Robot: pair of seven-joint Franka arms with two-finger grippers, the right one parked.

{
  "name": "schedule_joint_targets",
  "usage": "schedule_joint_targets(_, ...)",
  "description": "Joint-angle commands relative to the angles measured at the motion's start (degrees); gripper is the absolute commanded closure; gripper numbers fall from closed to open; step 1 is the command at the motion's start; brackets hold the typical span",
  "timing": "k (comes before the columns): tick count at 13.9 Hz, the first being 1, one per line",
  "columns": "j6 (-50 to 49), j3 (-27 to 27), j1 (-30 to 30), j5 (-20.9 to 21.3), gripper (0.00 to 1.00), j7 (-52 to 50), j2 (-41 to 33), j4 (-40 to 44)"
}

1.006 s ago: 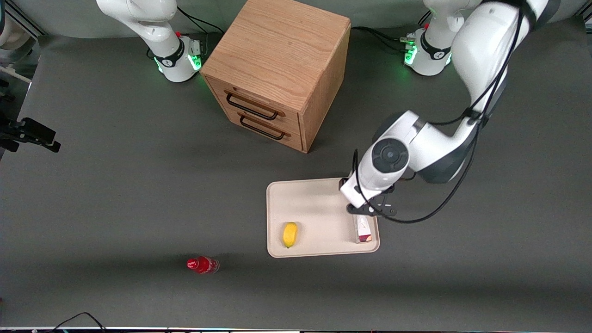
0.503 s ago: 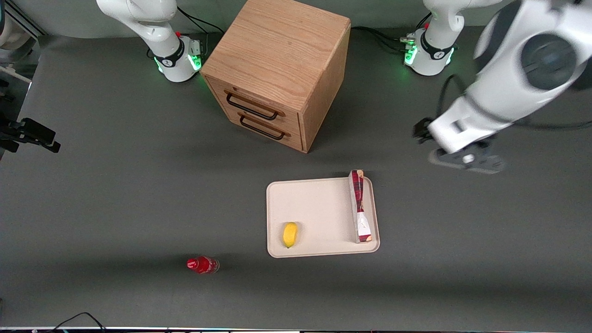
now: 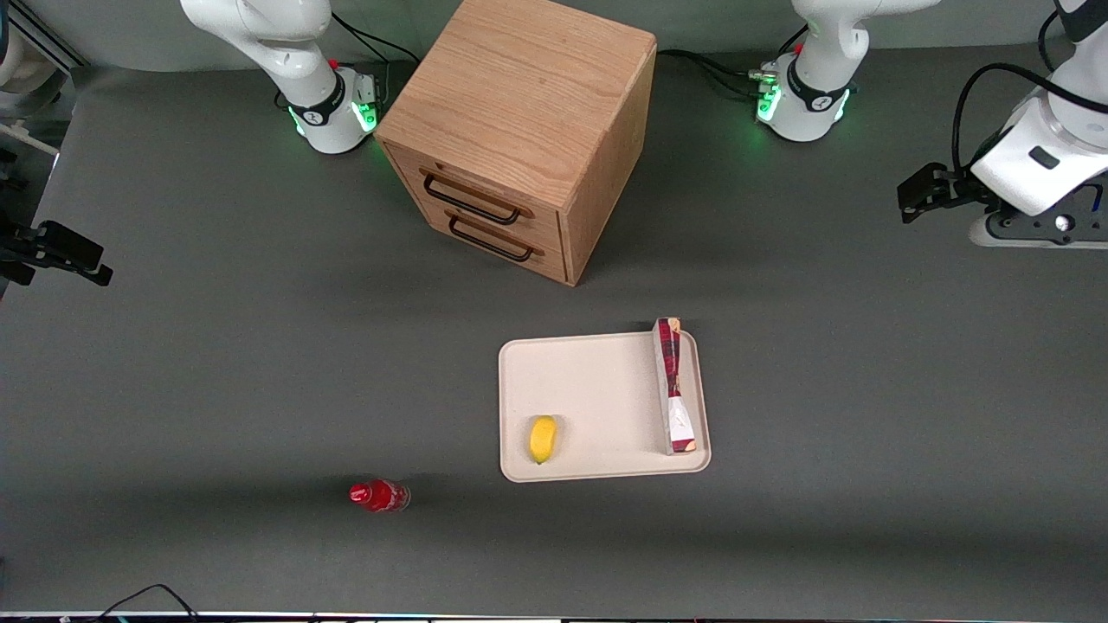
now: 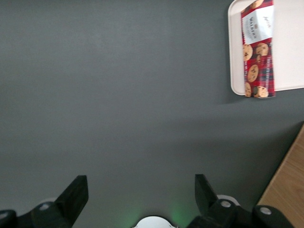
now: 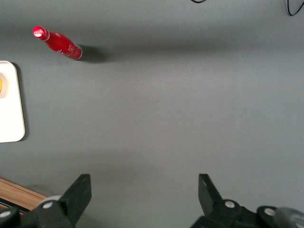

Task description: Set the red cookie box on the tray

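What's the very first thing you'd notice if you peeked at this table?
Probably the big wooden drawer cabinet standing on the dark table. Nearer the front camera lies the tray, holding the red cookie box along one edge and a small yellow fruit. The gripper hangs open over bare table toward the working arm's end.

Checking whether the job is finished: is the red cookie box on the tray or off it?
On it. The red cookie box lies flat along the tray's edge, one end poking over the rim. The open gripper is away over bare table.
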Motion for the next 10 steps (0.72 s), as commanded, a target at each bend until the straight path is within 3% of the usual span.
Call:
schedule_joint_targets(1, 4.12, 2.14, -1.68, -0.94, 0.0, 1.34, -5.95, -7.97)
schedule_joint_targets(10, 3.16, 2.14, -1.59, -1.82, 0.0, 1.34, -2.79, -2.62)
